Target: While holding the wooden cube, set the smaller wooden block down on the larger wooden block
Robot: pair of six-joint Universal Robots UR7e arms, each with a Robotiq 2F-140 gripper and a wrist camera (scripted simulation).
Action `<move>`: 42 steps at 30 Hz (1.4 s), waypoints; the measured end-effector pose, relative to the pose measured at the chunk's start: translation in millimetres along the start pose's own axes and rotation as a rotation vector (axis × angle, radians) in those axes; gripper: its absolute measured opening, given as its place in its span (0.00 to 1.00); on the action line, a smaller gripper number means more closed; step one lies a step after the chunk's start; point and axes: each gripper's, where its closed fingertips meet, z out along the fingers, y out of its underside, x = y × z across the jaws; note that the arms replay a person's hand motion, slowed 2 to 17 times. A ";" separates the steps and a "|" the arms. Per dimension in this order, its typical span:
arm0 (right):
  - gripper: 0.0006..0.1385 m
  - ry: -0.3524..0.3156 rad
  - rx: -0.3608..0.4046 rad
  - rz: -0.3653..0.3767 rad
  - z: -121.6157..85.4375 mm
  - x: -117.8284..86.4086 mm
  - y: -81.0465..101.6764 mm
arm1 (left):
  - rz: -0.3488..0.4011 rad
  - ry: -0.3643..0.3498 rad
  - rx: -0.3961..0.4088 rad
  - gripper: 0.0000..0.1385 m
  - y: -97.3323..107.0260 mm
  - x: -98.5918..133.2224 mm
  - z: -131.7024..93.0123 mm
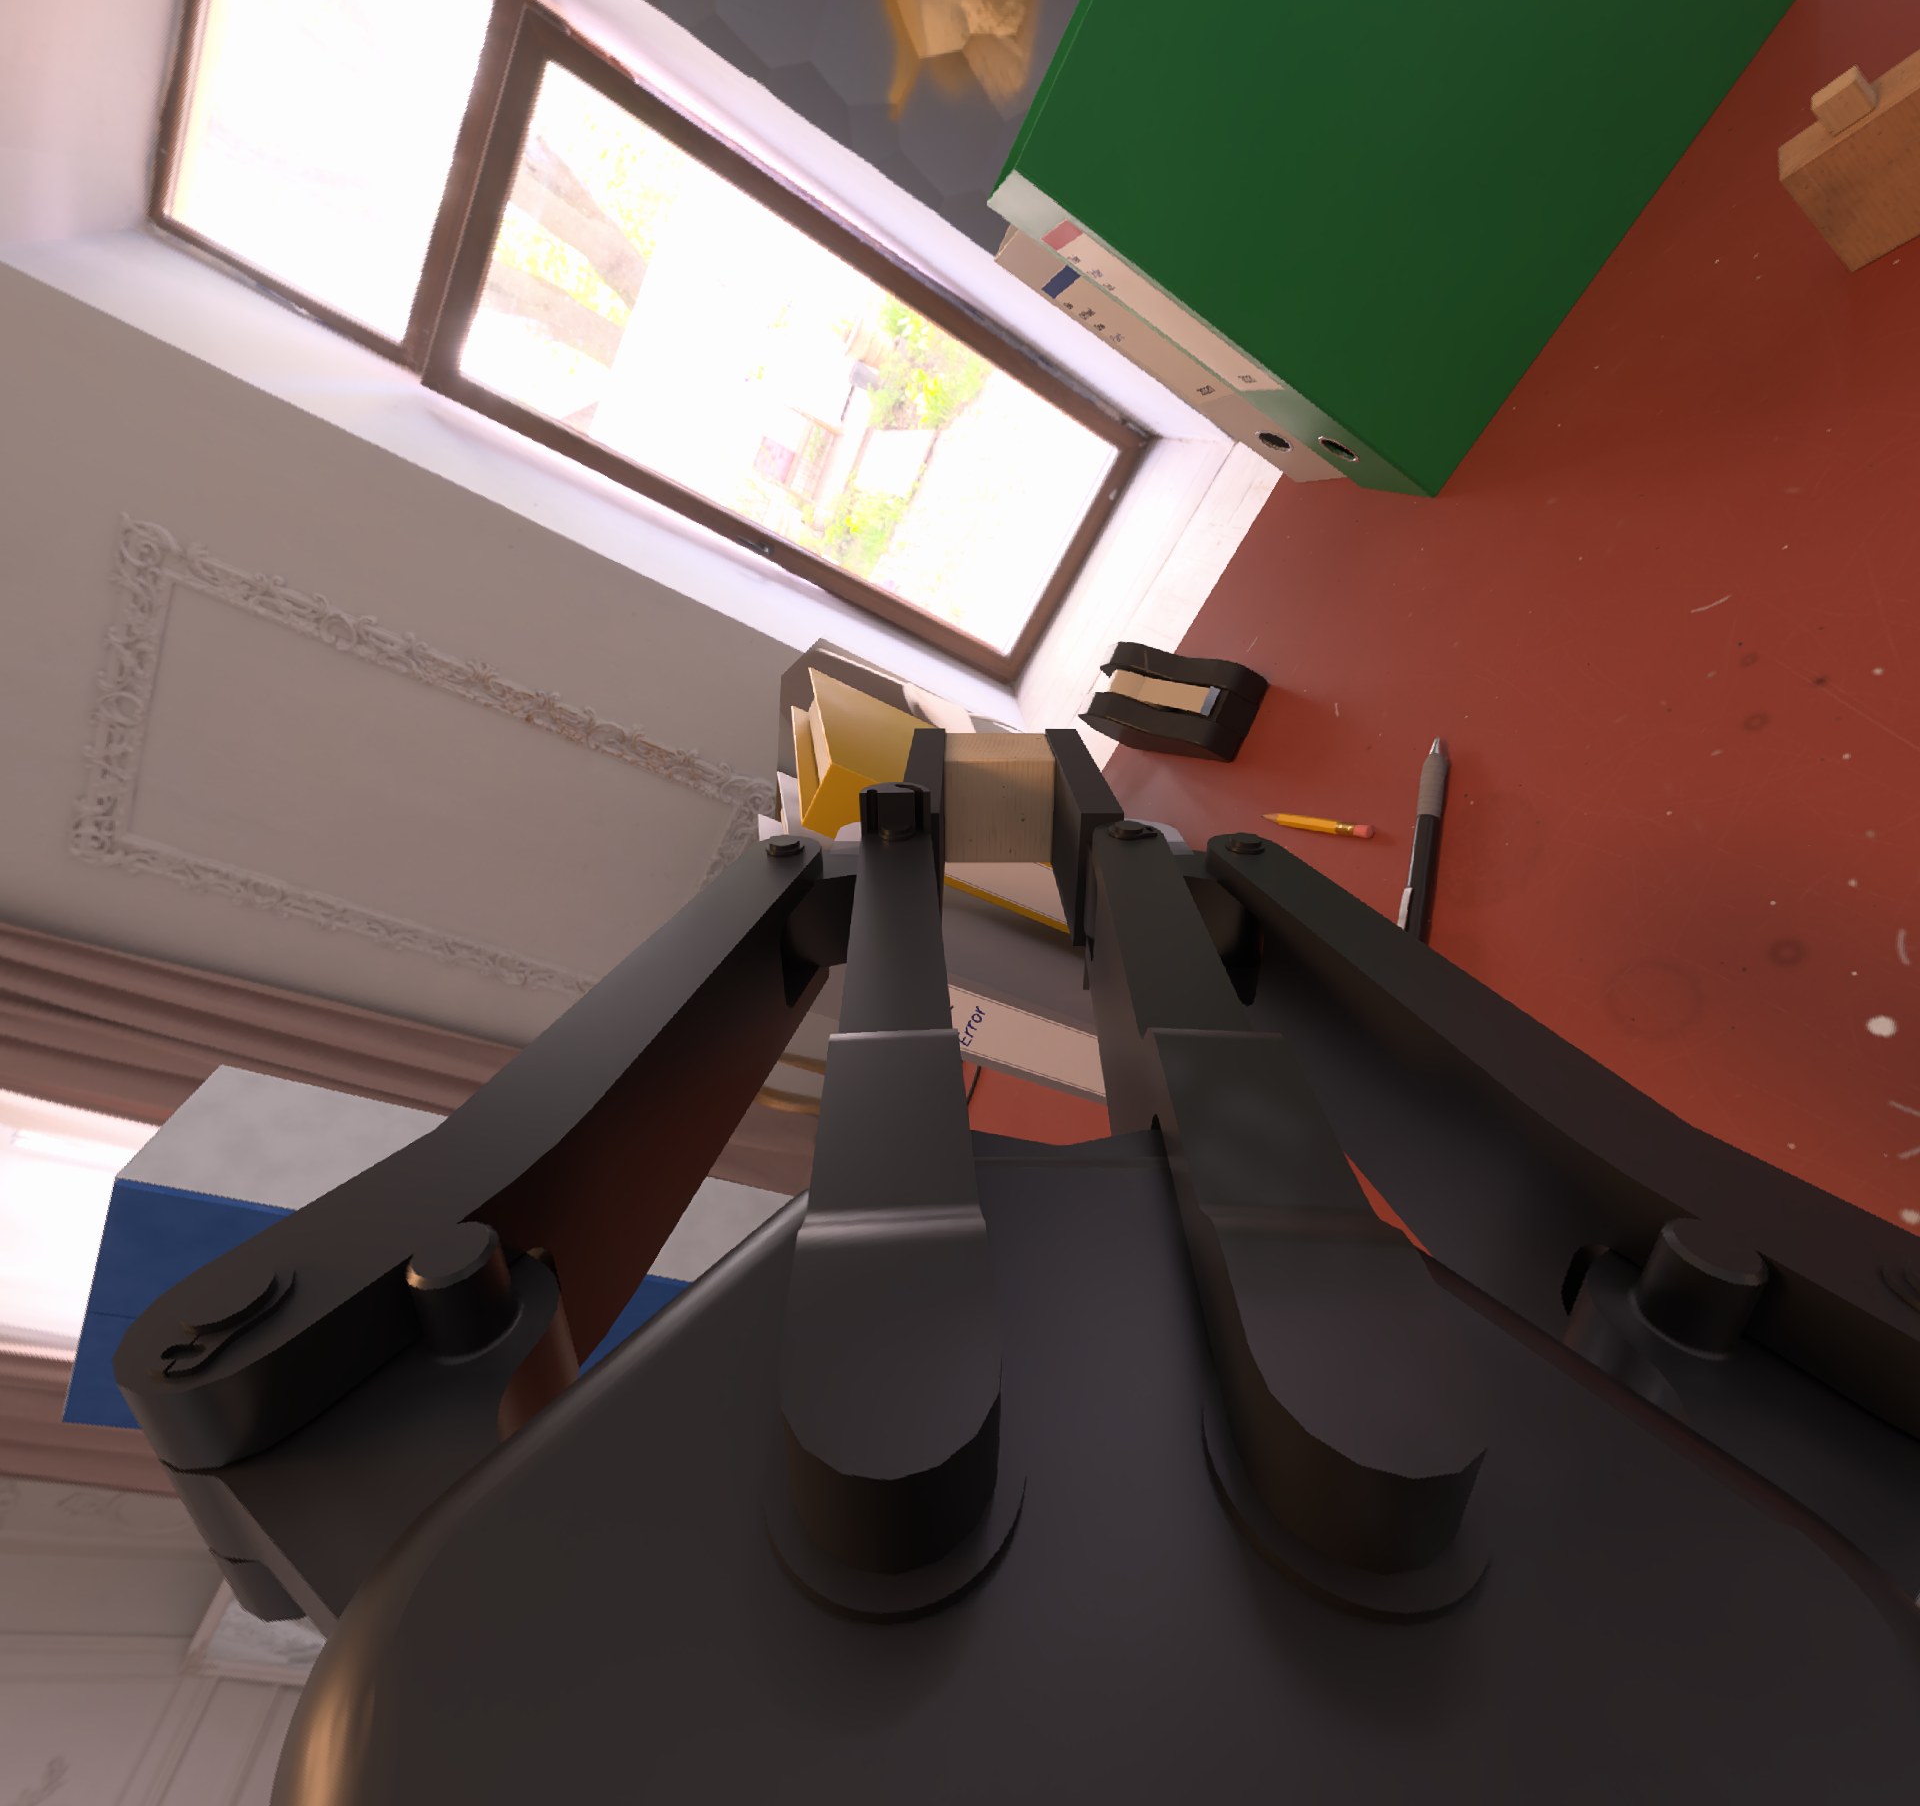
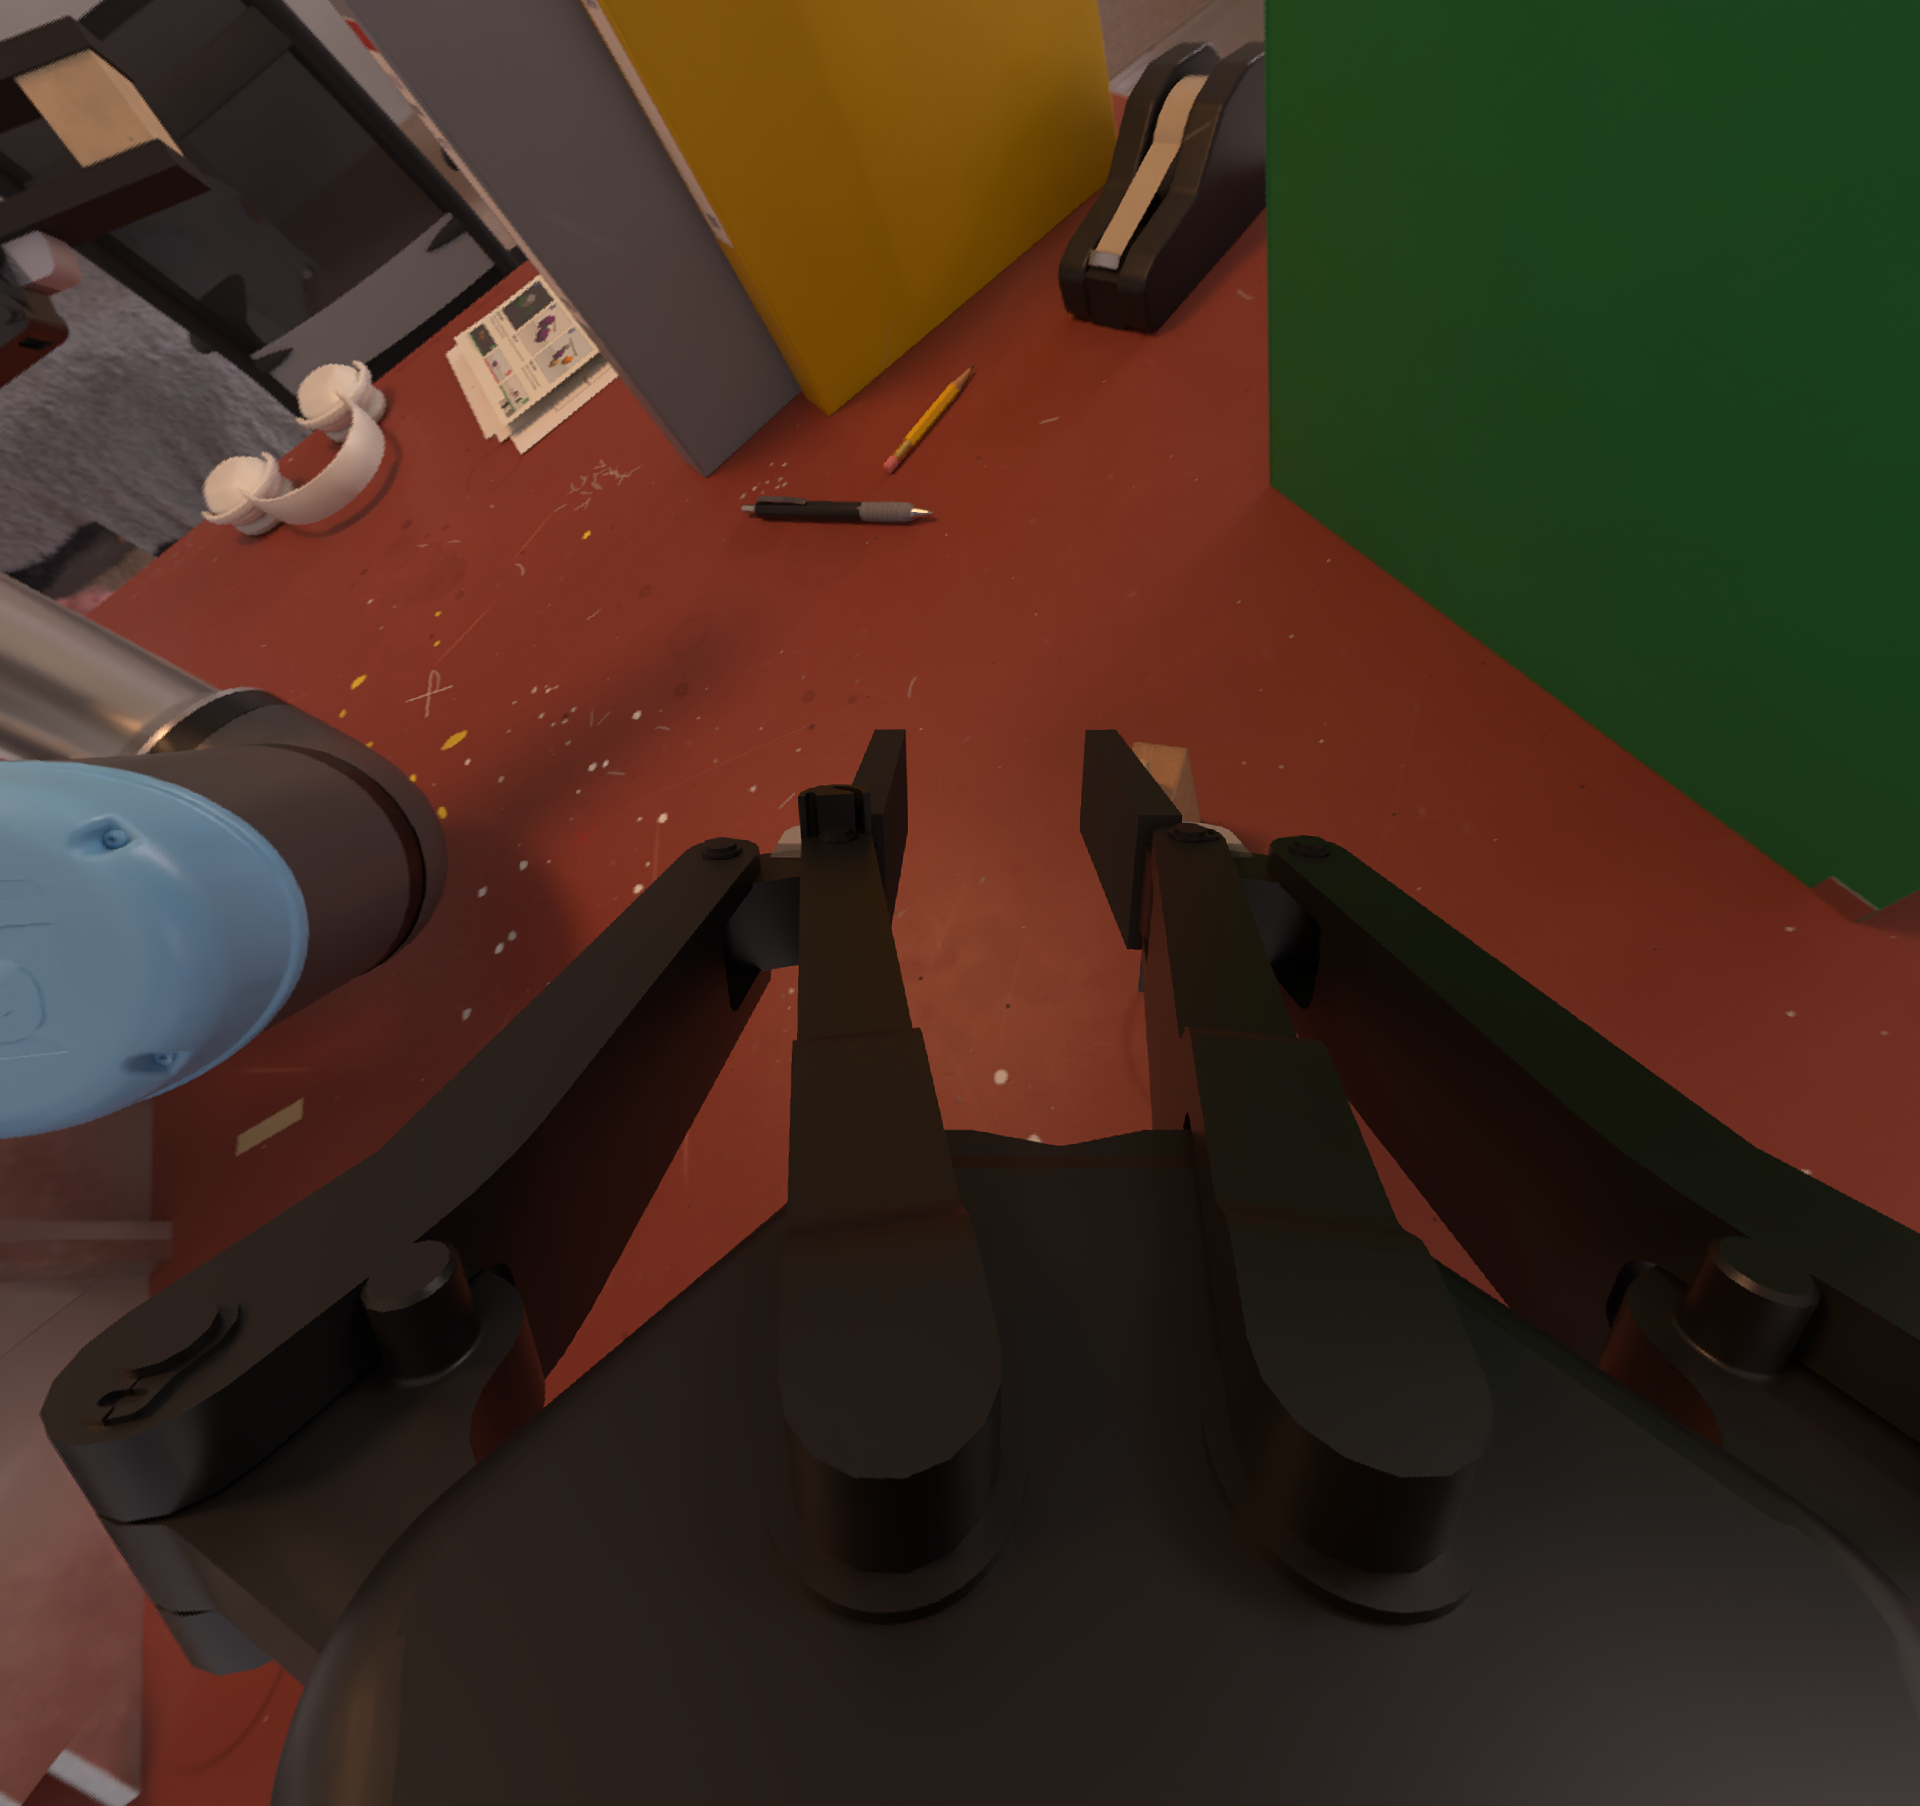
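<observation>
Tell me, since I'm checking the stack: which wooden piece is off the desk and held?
The pale cube, clamped in the left claw above the desk. The small block sits on the large block, with nothing gripping either.

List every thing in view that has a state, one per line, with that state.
left gripper: shut on the wooden cube, held above the table.
right gripper: open, nothing between its fingers.
smaller wooden block: resting on the larger wooden block.
pen: lying flat on the red table.
pencil: lying flat.
green binder: standing upright.
yellow binder: standing upright.
</observation>
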 end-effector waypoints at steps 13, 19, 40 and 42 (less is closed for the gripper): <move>0.33 -0.070 -0.029 -0.031 9.9 -9.6 11.2 | 0.002 0.001 0.000 0.18 -0.4 0.8 0.2; 0.32 -0.063 -0.044 -0.064 14.0 -10.2 15.0 | 0.001 0.002 0.000 0.18 -0.2 0.9 0.5; 0.23 -0.063 -0.154 -0.019 28.6 -6.4 25.6 | 0.004 0.006 -0.011 0.18 2.1 2.1 3.3; 0.21 -0.073 -0.165 -0.004 29.5 -7.2 26.4 | 0.005 0.006 -0.012 0.18 2.2 2.2 3.5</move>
